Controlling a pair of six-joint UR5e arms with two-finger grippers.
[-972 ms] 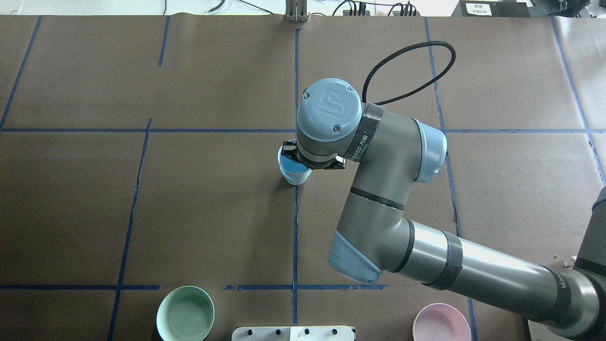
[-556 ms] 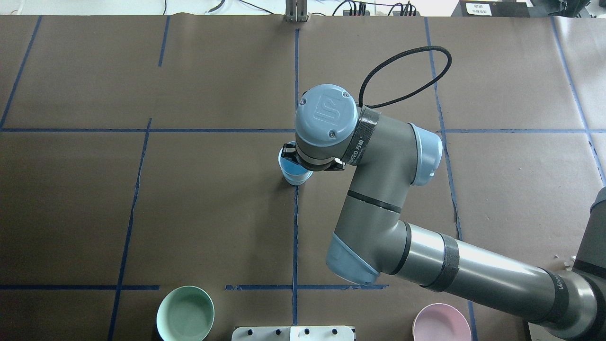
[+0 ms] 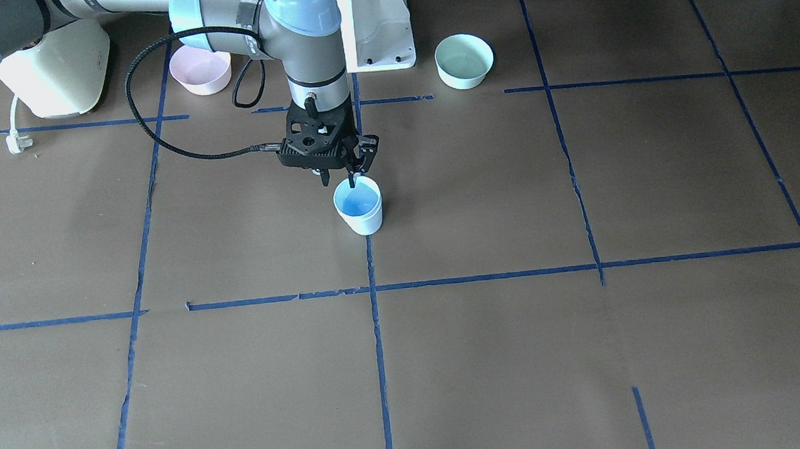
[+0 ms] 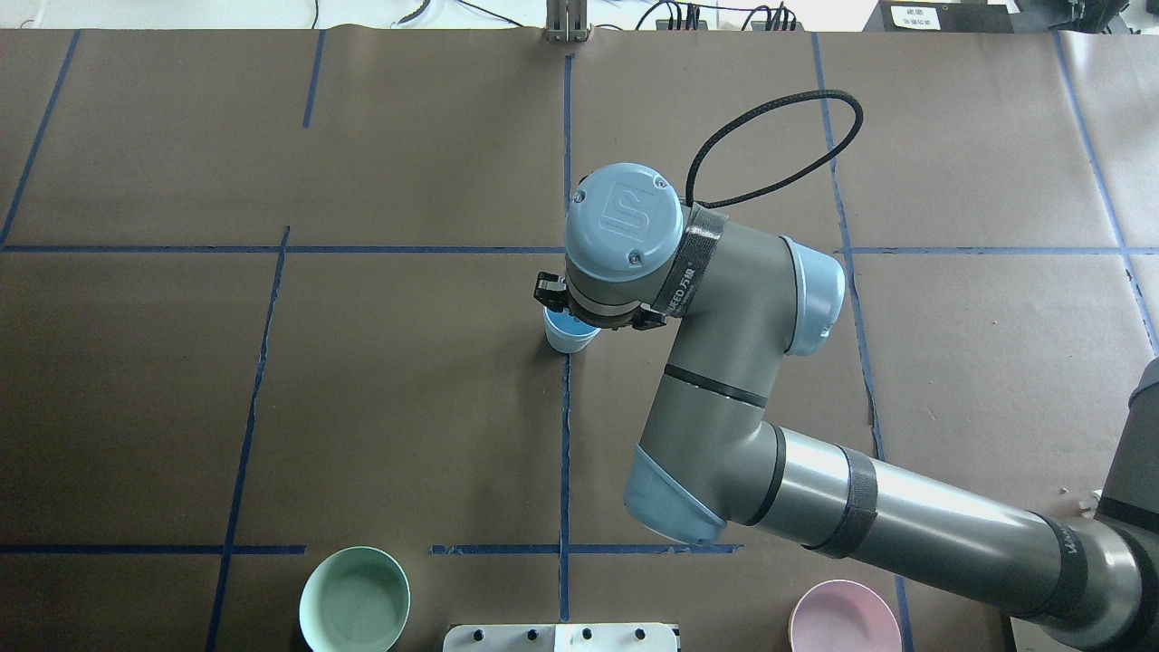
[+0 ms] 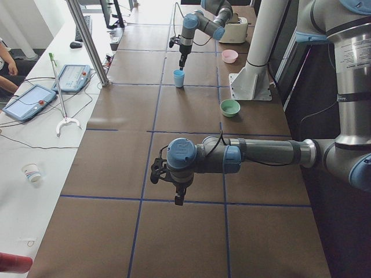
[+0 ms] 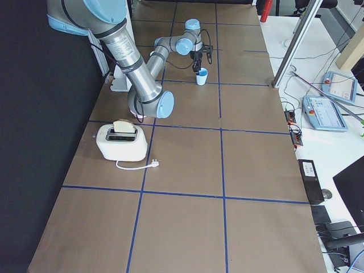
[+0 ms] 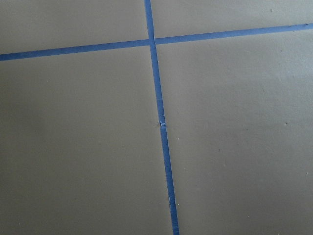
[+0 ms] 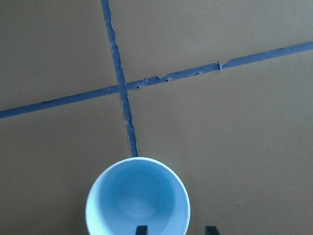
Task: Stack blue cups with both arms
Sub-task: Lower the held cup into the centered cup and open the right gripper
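Noted smooth, tapered pale-blue plastic cup [image 3: 359, 213] upright on matte brown-papered table [image 3: 521, 350], well clear of every edge, atop blue tape line [image 3: 378, 339], right gripper [image 3: 339, 183] spread, one fingertip [image 8: 141, 230] inside brighter blue interior, other outside; left gripper [image 5: 174, 194]: holding nothing.

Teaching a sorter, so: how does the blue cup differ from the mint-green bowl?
The blue cup is narrow and tall; the mint-green bowl is wide and low. The cup stands beneath the right gripper; the bowl sits beside the white pedestal. Both stand upright, mouths up.
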